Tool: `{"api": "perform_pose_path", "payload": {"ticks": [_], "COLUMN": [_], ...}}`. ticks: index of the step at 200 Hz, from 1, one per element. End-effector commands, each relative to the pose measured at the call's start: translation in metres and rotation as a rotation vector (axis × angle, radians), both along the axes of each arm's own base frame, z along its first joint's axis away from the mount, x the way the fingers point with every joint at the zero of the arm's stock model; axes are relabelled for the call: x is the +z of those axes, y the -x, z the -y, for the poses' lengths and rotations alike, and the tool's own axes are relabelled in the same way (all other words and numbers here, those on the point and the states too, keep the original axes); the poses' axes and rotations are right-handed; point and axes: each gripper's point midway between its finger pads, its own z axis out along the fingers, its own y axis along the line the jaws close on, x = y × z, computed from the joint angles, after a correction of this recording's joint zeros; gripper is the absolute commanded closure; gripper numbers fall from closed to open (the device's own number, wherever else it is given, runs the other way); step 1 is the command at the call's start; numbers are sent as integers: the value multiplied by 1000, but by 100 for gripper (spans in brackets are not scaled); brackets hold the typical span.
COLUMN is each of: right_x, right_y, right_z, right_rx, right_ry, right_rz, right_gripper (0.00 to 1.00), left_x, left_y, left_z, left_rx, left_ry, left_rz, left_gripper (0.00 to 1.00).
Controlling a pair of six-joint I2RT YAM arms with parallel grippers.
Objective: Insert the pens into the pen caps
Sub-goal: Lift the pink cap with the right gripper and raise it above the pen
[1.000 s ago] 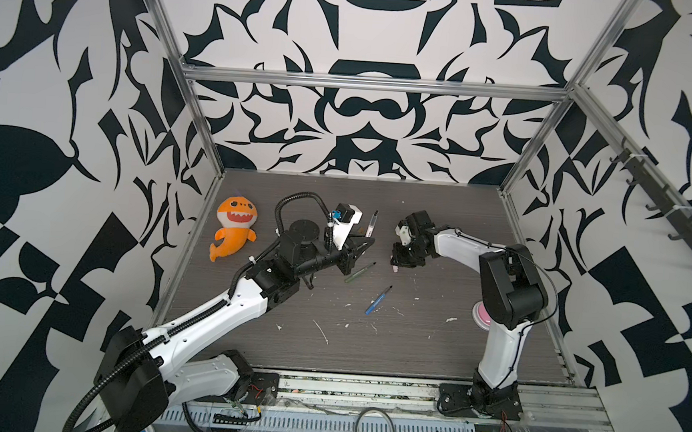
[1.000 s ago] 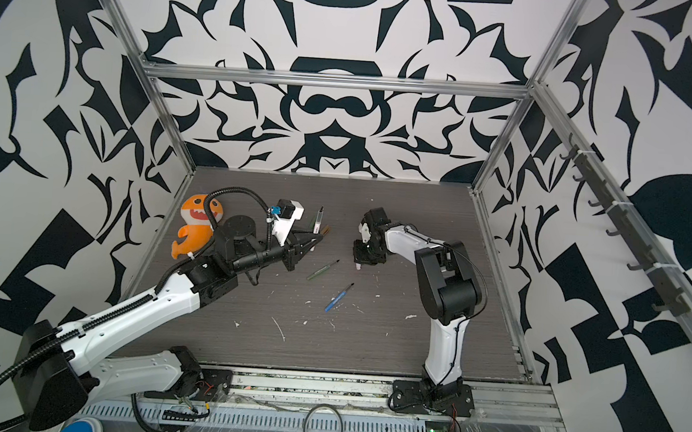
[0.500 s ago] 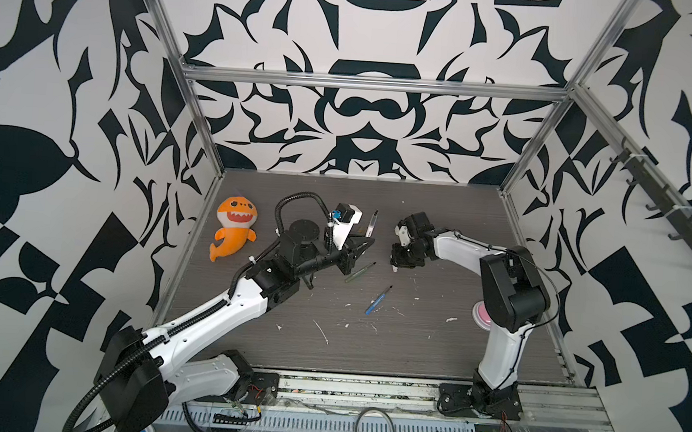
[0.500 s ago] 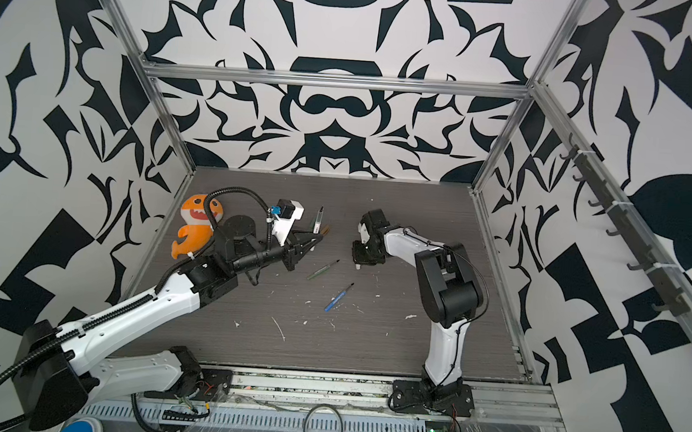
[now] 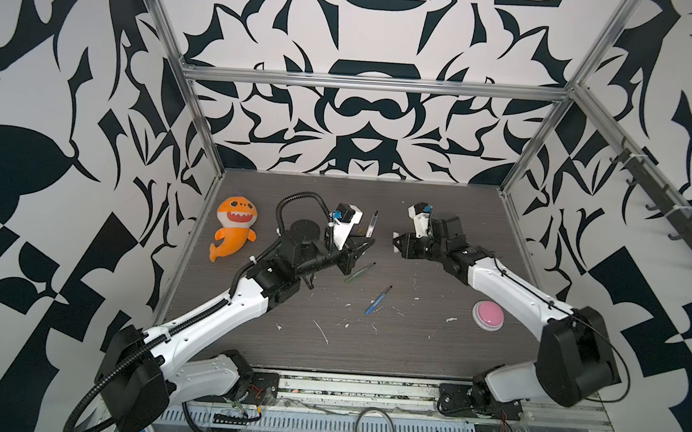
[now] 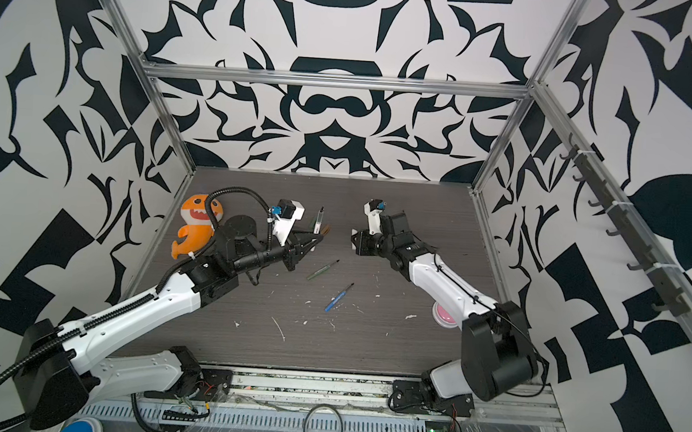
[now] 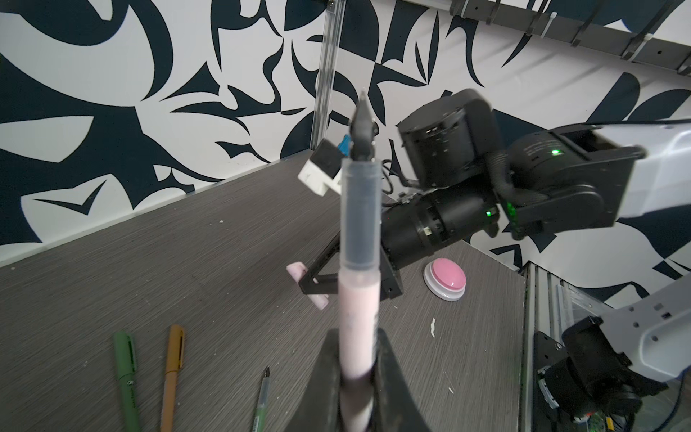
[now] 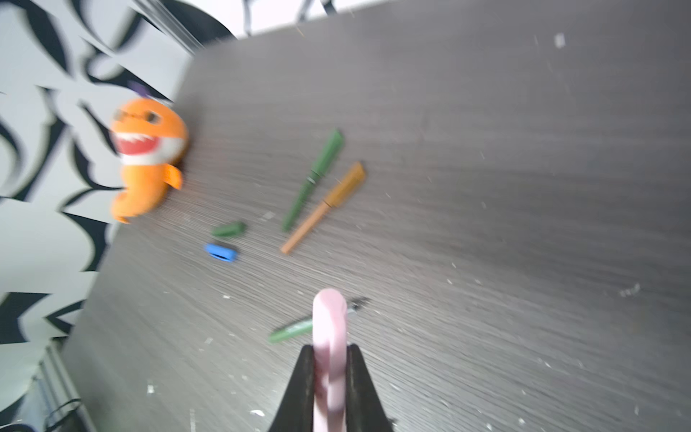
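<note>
Working over a dark grey wood-grain table [image 5: 409, 355] flecked with white scuffs, I am boxed in by black-and-white patterned walls [image 5: 362, 135] on an aluminium frame [image 5: 370, 82]. An orange shark plush [image 5: 235, 230] lies far left and a pink button [image 5: 488, 314] near right. My left gripper [image 5: 366, 243] is clamped tight on the white-pink pen [image 7: 359, 291]; its long axis stands upright, crosswise to my fingers, dark tip up, toward the far side in both top views. My right gripper [image 5: 395, 244] is pinched closed on the pale pink cap [image 8: 329, 325], held just right of that pen with a gap between them. Between my arms 2 uncapped pens lie on the table, a green pen [image 5: 360, 271] and a blue pen [image 5: 378, 299], each slanted with tip far right and tail near left. My right wrist view shows a capped green pen [image 8: 314, 179] and a capped orange pen [image 8: 325, 205] side by side, with a loose green cap [image 8: 228, 229] and blue cap [image 8: 220, 252] nearer the plush
</note>
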Motion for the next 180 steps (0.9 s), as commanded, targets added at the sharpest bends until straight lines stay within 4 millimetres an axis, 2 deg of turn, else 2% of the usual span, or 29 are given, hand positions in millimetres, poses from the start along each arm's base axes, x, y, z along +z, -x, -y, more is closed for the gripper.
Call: {"api": "perform_pose_path", "payload": {"ticks": [1, 54, 79, 135, 180], "right_x": [59, 162, 195, 248, 268], "right_y": [7, 43, 58, 79, 80], "right_z": [-17, -28, -31, -26, -34], "right_rx": [50, 98, 103, 67, 92], "right_ry": [-127, -272, -328, -448, -504], "right_rz": [176, 483, 585, 773, 804], "right_gripper": [85, 86, 86, 88, 88], "left_x": [13, 6, 9, 11, 12], "left_y": [-1, -8, -5, -3, -2], "left_z": [3, 2, 2, 3, 3], "left_rx": [-5, 28, 19, 6, -1], "left_ry": [30, 18, 35, 43, 47], "left_rz": [15, 15, 5, 6, 7], "left_gripper": [94, 95, 95, 95, 95]}}
